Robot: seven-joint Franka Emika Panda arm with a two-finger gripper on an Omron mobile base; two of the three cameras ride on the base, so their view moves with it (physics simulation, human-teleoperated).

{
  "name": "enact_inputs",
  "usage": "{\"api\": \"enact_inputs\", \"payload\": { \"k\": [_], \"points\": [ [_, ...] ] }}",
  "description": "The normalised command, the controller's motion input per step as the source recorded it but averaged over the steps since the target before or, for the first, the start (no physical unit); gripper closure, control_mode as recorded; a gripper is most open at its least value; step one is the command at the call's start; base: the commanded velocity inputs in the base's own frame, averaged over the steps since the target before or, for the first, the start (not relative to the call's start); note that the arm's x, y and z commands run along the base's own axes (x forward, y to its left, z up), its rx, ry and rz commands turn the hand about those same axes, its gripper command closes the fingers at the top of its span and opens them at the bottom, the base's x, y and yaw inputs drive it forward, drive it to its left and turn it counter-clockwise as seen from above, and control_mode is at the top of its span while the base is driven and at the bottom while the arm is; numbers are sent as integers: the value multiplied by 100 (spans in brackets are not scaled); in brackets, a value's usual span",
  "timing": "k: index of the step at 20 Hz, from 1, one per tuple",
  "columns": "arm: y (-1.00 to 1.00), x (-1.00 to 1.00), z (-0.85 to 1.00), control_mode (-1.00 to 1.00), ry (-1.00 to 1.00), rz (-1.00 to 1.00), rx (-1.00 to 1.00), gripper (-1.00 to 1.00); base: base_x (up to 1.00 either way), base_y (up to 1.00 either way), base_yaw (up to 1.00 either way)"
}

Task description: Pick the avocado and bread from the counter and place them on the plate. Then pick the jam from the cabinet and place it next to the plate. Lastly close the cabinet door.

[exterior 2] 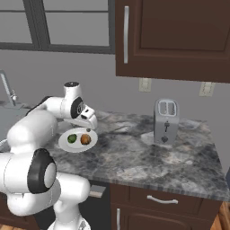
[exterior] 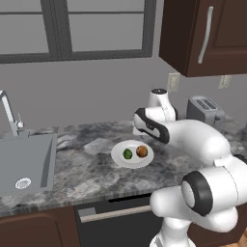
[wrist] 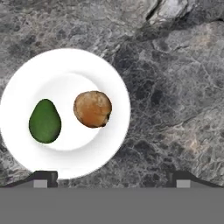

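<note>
Below the wide-open, empty claw (wrist: 109, 179), bread (wrist: 92, 109) and avocado (wrist: 44, 121) sit on plate (wrist: 114, 78); a careless retreat could clip the rim.

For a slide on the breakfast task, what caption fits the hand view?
Open gripper above the marbled counter, avocado and bread side by side on the white plate.
</note>
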Motion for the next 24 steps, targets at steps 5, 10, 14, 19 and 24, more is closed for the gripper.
{"api": "enact_inputs", "payload": {
  "k": [5, 10, 14, 19, 24],
  "points": [
    [-18, -31, 65, -100, -5, 0, 0, -100, 0, 0, 0],
    [-12, -41, 57, -100, -11, 0, 0, -100, 0, 0, 0],
    [-4, -45, 35, -100, -24, 12, 0, -100, 0, 0, 0],
    [-18, -48, 41, -100, -26, 18, 0, -100, 0, 0, 0],
    [-7, -49, 61, -100, -22, 4, 0, -100, 0, 0, 0]
  ]
}}
